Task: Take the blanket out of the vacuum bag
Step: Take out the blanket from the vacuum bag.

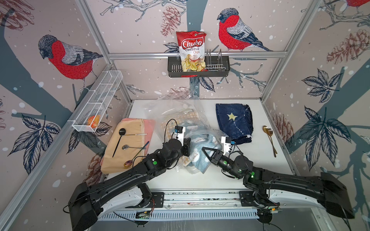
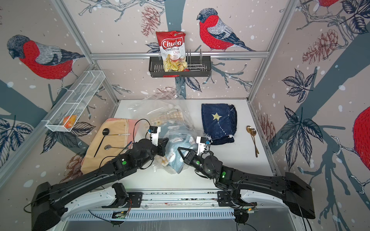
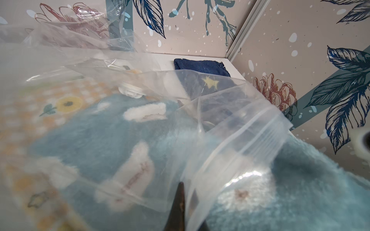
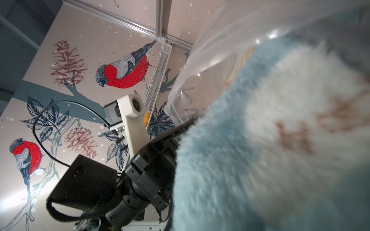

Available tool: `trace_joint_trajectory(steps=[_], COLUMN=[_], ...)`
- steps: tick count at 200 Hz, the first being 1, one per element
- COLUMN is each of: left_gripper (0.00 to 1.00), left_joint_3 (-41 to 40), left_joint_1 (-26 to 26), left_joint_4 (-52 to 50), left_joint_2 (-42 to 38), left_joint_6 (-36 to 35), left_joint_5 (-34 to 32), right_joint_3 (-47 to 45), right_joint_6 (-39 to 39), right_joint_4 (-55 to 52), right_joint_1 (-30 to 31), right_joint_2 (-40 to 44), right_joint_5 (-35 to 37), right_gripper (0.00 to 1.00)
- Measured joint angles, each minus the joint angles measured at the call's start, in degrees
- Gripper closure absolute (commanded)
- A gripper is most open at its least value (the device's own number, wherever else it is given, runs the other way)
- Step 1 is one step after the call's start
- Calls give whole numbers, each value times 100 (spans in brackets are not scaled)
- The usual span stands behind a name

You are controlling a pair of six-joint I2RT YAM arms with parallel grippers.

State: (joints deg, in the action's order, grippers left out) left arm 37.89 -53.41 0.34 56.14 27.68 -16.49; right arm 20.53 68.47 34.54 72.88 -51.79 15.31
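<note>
While both clenched tools, left (image 1: pixel 187 149) pinching bag (image 1: pixel 176 112), right (image 1: pixel 206 152) on blanket (image 1: pixel 198 156), work, blanket is about half out.

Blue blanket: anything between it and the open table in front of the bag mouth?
Nothing visible does: the blue blanket already protrudes from the vacuum bag, and the white table in front of it shows no objects.
</note>
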Motion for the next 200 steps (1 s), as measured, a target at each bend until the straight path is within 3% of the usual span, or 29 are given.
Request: trace_joint_trajectory(steps=[35, 57, 140, 166, 200], left_gripper=[100, 100, 100, 100, 100], left_joint_3=[0, -136, -308, -337, -459], left_joint_1=[4, 13, 74, 81, 109], left_joint_4=[118, 323, 498, 544, 713], left_joint_2=[157, 175, 214, 219, 297], left_joint_6=[48, 116, 254, 256, 352], left_joint_5=[-15, -22, -63, -61, -61], right_joint_3=[125, 651, 2765, 3335, 4360], right_joint_6=[-254, -595, -1875, -2120, -2319], right_joint_4=[-719, -1281, -2236, -2603, -2942], right_joint_1=[343, 356, -118, -693, -2013], right_joint_2=[796, 1099, 752, 734, 468], right_joint_5=[503, 813, 782, 643, -85], right_gripper=[100, 100, 100, 100, 100])
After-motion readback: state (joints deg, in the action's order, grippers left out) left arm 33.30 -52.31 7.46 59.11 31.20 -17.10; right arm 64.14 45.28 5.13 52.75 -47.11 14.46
